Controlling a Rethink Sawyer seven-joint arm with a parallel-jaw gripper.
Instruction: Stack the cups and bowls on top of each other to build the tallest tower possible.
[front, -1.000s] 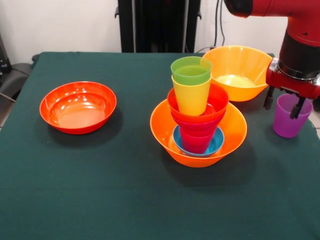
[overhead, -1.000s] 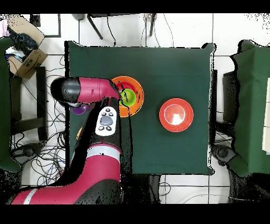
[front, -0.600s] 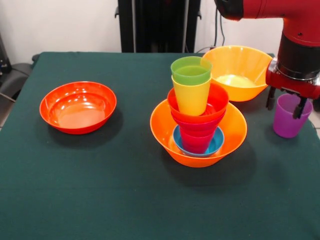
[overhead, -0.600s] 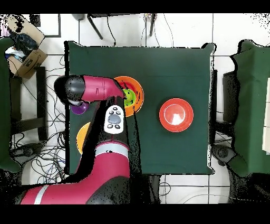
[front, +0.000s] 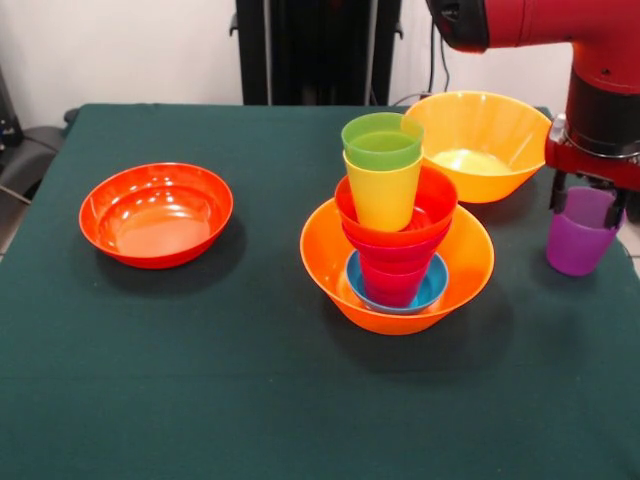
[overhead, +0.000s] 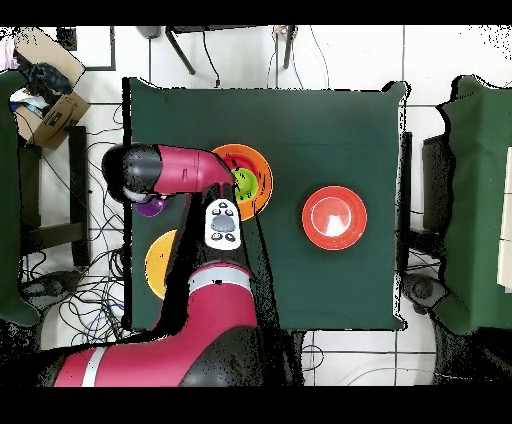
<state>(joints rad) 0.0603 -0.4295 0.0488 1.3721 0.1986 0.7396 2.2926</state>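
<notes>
The jaws of the gripper (front: 587, 200) stand spread around the rim of the purple cup (front: 580, 238) at the frame's right edge, not yet pinching. Left of it, the tower (front: 393, 225) holds 6 pieces in an orange bowl. Still loose on the bench (front: 250, 380): purple cup, second orange bowl (front: 478, 142), red bowl (front: 156, 213).
</notes>
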